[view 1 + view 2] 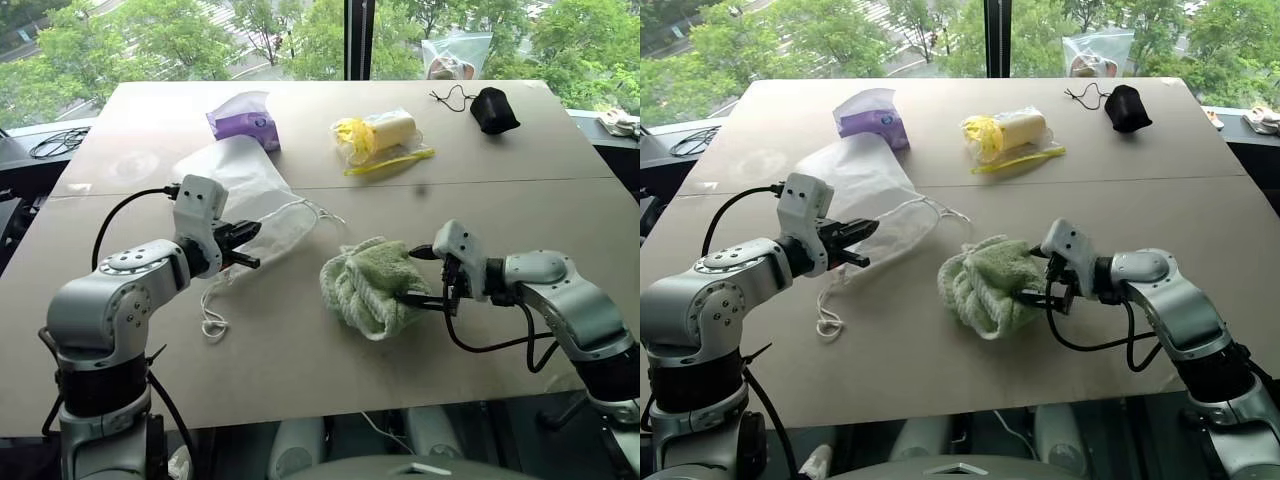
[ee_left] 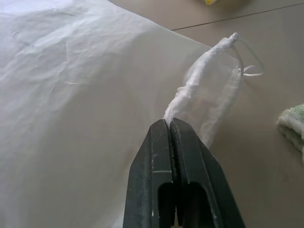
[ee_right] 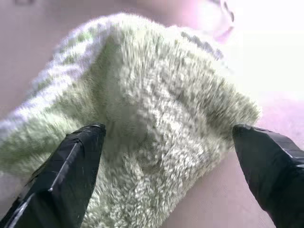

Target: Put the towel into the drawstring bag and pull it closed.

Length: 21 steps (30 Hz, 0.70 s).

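Left end effector point(image 1: 248, 246) clamped tight on gathered rim of drawstring bag point(image 1: 240, 185), bag spread flat on counter point(image 1: 520, 210). Right end effector point(image 1: 420, 275) fingers spread wide at edge of towel point(image 1: 370, 285). Towel bunched in heap mid-counter, just beside bag mouth, outside it.

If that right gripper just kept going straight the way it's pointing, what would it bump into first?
The towel. The right gripper is open and aimed at the bunched green cloth, which lies just ahead between its fingers. It would likely push into the towel before anything else; whether the fingers already touch it I cannot tell.
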### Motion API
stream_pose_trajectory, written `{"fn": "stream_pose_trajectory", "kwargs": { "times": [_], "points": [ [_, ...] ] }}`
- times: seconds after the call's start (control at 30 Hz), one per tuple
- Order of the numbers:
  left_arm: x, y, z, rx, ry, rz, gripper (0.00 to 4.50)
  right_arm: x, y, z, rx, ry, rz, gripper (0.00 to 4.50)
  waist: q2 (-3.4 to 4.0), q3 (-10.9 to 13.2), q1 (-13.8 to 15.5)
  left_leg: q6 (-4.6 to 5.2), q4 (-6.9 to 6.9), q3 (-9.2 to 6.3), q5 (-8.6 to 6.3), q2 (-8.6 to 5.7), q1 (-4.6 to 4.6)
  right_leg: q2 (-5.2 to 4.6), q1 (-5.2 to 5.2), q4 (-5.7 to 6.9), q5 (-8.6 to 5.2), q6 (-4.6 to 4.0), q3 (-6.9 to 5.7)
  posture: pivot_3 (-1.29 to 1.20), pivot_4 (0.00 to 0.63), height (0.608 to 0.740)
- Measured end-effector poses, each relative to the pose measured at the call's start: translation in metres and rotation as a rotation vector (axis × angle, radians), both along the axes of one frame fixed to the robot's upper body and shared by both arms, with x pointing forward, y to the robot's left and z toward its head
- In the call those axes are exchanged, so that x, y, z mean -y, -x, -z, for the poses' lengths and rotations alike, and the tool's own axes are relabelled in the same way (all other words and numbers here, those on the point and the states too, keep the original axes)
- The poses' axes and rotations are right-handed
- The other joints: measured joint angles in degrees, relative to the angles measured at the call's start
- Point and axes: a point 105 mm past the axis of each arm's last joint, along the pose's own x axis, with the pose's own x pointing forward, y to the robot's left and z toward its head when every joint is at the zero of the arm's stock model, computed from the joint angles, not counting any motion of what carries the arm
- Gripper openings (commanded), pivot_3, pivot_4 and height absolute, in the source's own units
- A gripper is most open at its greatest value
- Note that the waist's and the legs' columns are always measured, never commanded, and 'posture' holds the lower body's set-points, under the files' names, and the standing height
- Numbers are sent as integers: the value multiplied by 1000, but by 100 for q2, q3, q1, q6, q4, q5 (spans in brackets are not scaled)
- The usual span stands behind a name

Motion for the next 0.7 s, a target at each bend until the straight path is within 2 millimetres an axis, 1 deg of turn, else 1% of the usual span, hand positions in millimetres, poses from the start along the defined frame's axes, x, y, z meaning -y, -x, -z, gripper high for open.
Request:
{"fn": "stream_pose_trajectory", "kwargs": {
  "times": [0.1, 0.13, 0.17, 0.27, 0.33, 0.4, 0.5, 0.53, 0.57, 0.67, 0.7],
  "points": [
    [-1, 0, 1, -3, 0, -3, 0, 7, -6, -3, -38, -49, 102, 4464, -1, -1, 7, 1, 1, 0, 0, 0, 2, -1, 1, 0, 0, -1, 1, 0, 150, 740],
    [-1, 0, 1, -4, 1, -4, 0, 5, -7, 5, -94, -68, 141, 4464, -1, -1, 7, 0, 1, -1, 0, 1, 3, -1, 1, 1, 0, -2, 1, 0, 150, 740],
    [-1, 0, 1, -5, 1, -3, 0, 4, -7, 7, -109, -71, 144, 4464, 0, 0, 7, 1, 1, 0, 0, 1, 3, -1, 0, 2, 0, -2, 1, 0, 150, 740],
    [-2, 0, 2, -7, 1, -6, 0, -11, -5, 24, -222, -126, 151, 4464, 0, -1, -25, 0, -1, 0, 0, 1, 4, 12, 0, 3, 1, -2, 3, 0, 150, 740],
    [-2, 0, 1, -6, 1, -6, 0, -25, -6, 41, -282, -130, 146, 4464, 1, 0, -40, 1, 0, 1, 0, 0, 3, 14, 0, 3, 1, -2, 4, 0, 150, 740],
    [-2, -1, 0, 3, -1, -10, 0, -35, -11, 44, -279, -139, 146, 4464, -16, -12, -63, 1, 1, 5, 0, 2, 14, 17, 5, 4, 1, -1, 9, 0, 150, 740],
    [-2, -1, -1, 5, -2, -11, 0, -36, -12, 45, -279, -144, 146, 4464, -18, -13, -62, 2, 2, 4, 0, 3, 18, 18, 7, 6, 1, -1, 9, 0, 150, 740],
    [-2, -1, 0, 6, -2, -14, 0, -49, -12, 51, -243, -86, 108, 4464, -32, -26, -105, 1, 2, 10, 0, 10, 33, 22, 12, 16, -1, -4, 13, 0, 150, 740],
    [-2, -1, -1, 6, -2, -13, 0, -51, -12, 52, -239, -78, 103, 4464, -37, -29, -128, 1, 1, 9, 0, 13, 42, 21, 20, 17, -6, -11, 14, 0, 150, 740],
    [-2, -1, 0, 5, -3, -18, 0, -61, -14, 61, -163, 13, 58, 4464, -50, -39, -224, -2, -14, 11, -2, 23, 121, 19, 82, 17, -27, -6, 14, 0, 150, 740],
    [-2, -1, 0, 6, -3, -19, 0, -65, -16, 65, -126, 45, 36, 4225, -54, -49, -242, -3, -22, 10, -4, 24, 152, 20, 96, 16, -27, -9, 15, 0, 150, 740]
  ]
}}
